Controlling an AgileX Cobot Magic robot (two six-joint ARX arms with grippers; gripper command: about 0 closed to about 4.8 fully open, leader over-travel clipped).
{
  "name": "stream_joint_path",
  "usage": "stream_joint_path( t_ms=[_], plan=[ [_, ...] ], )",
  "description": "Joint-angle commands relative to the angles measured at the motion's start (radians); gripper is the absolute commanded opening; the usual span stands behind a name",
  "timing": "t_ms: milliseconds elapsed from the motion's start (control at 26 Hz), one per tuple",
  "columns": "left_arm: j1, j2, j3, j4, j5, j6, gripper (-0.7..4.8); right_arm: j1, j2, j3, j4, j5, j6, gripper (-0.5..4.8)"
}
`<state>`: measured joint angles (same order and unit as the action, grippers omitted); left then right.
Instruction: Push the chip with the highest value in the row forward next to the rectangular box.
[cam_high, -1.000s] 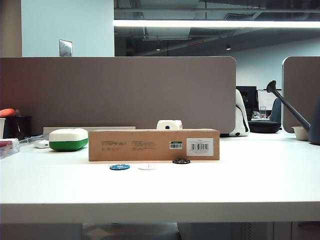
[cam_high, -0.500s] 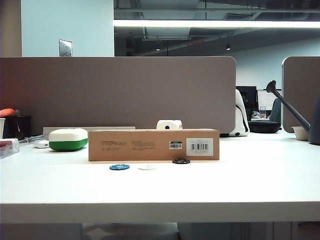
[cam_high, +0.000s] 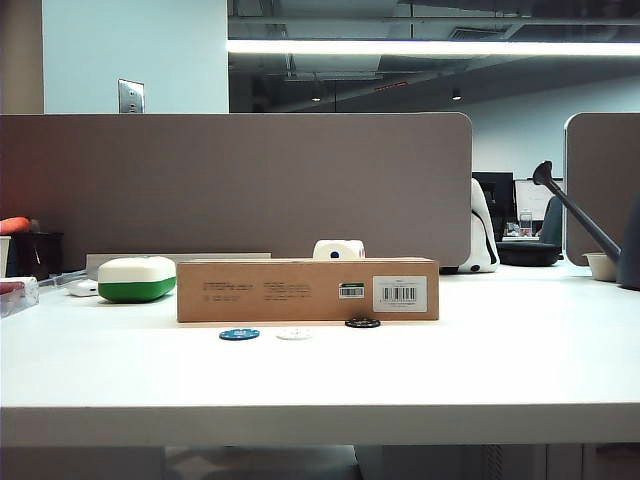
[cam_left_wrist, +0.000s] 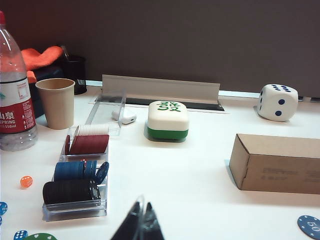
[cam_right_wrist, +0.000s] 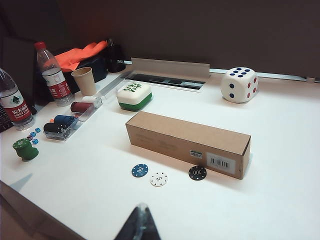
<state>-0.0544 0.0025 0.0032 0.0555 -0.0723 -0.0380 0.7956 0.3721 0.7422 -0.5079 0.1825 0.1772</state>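
The small flat black poker chip (cam_right_wrist: 197, 173) lies just in front of the long brown cardboard box (cam_right_wrist: 188, 143), low centre of the exterior view, to the right of the blue chip (cam_right_wrist: 140, 170) and white chip (cam_right_wrist: 159, 179). A clear plastic tray (cam_left_wrist: 80, 170) holds stacked red, blue and black chips. The left gripper (cam_left_wrist: 139, 225) and right gripper (cam_right_wrist: 139, 221) hover above the white table (cam_high: 500, 370), fingertips pressed together, grasping nothing.

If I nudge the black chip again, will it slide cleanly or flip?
The flat round black poker chip lies flat on the smooth white table, so it likely slides and probably won't flip. It sits near the long brown cardboard box, which should stop it. Both grippers are back, left, right.
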Motion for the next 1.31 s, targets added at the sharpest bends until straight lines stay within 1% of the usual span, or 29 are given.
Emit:
stream_joint_path(
  t_ms=[38,192,346,500,654,1154,1192,1308],
  plan=[
    [0.023,0.000,0.004,-0.002,0.013,-0.004,-0.05,0.000,-0.002,0.004,0.010,-0.001,-0.002,-0.09],
    [0.044,0.000,0.004,-0.006,0.017,-0.003,-0.05,0.000,-0.002,0.004,0.010,-0.001,-0.002,-0.09],
    [0.044,0.000,0.004,-0.026,0.049,0.005,-0.05,0.000,-0.002,0.004,0.010,-0.001,-0.002,-0.09],
    [0.044,0.000,0.004,-0.027,0.054,0.006,-0.05,0.000,-0.002,0.004,0.010,-0.001,-0.002,-0.09],
    [0.044,0.000,0.004,-0.029,0.122,0.091,-0.05,0.000,-0.002,0.004,0.010,-0.001,-0.002,-0.09],
    [0.043,0.000,0.004,-0.004,0.116,0.086,-0.05,0.000,-0.002,0.004,0.010,-0.001,-0.002,-0.09],
    [0.043,0.000,0.004,-0.003,0.109,0.082,-0.05,0.000,-0.002,0.004,0.010,-0.001,-0.002,-0.09],
    [0.043,0.000,0.004,0.003,0.053,0.037,-0.05,0.000,-0.002,0.004,0.010,-0.001,-0.002,-0.09]
  ],
)
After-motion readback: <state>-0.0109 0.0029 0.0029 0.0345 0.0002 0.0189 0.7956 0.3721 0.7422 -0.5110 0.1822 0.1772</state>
